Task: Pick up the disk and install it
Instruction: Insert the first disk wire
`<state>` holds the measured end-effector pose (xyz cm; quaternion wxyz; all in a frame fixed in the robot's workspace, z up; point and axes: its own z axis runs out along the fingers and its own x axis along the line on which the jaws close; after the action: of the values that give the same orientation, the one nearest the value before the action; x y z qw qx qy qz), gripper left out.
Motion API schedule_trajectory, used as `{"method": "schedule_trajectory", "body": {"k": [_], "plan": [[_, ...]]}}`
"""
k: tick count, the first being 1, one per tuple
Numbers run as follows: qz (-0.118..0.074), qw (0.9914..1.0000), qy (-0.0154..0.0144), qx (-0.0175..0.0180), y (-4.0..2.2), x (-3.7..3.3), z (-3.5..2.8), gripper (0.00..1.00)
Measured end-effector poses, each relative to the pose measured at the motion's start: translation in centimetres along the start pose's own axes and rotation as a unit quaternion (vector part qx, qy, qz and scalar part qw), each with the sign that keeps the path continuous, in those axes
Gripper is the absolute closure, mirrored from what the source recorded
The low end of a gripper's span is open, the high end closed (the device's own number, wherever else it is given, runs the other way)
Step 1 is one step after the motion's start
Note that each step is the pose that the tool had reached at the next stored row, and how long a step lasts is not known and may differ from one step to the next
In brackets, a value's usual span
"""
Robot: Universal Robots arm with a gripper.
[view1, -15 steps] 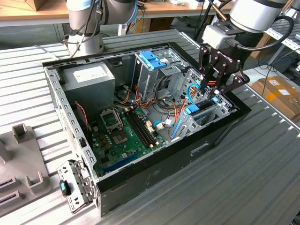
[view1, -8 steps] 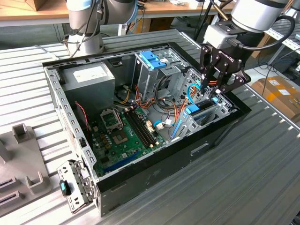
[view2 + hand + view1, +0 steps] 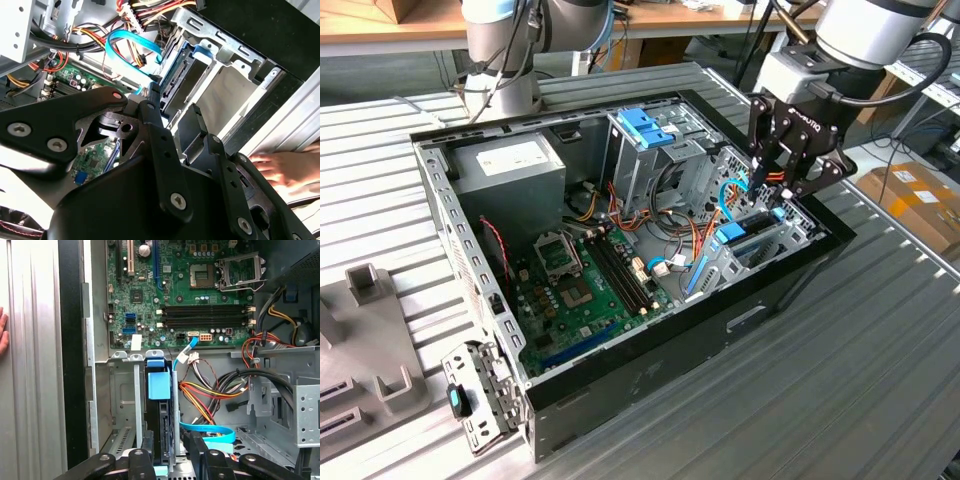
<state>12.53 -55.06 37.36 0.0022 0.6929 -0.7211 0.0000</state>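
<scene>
In the exterior view the disk [image 3: 735, 236] stands on edge in the metal bay [image 3: 792, 232] at the end of the case [image 3: 640, 385] toward the exterior view's right, under the gripper [image 3: 775, 188]. In the first wrist view its long axis runs from the fingers [image 3: 196, 445], slightly parted astride it, toward the motherboard [image 3: 190, 300].

The disk [image 3: 159, 386] shows a dark grey edge framed by a light-blue carrier and tab, beside the silver-grey metal bay [image 3: 122, 405] of the black computer case [image 3: 720, 330]. The gripper [image 3: 775, 195] is matt black, and the motherboard [image 3: 190, 295] is green with black memory slots. The wire bundle [image 3: 205, 395] is orange, yellow, red and black, the thin cable [image 3: 210, 432] is bright blue, the cage [image 3: 642, 150] is grey with a blue top, and the table [image 3: 860, 400] is ribbed silver-grey.
</scene>
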Motion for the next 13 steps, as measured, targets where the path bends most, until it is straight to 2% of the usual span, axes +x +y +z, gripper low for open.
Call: {"method": "schedule_trajectory", "body": {"k": [9,12,13], "plan": [[0.0,1.0,0.0001,0.0,-0.39,-0.06,0.0,0.58],[0.0,1.0,0.0001,0.0,-0.68,-0.09,-0.01,0.58],[0.0,1.0,0.0,0.0,-0.95,-0.12,0.0,0.58]]}}
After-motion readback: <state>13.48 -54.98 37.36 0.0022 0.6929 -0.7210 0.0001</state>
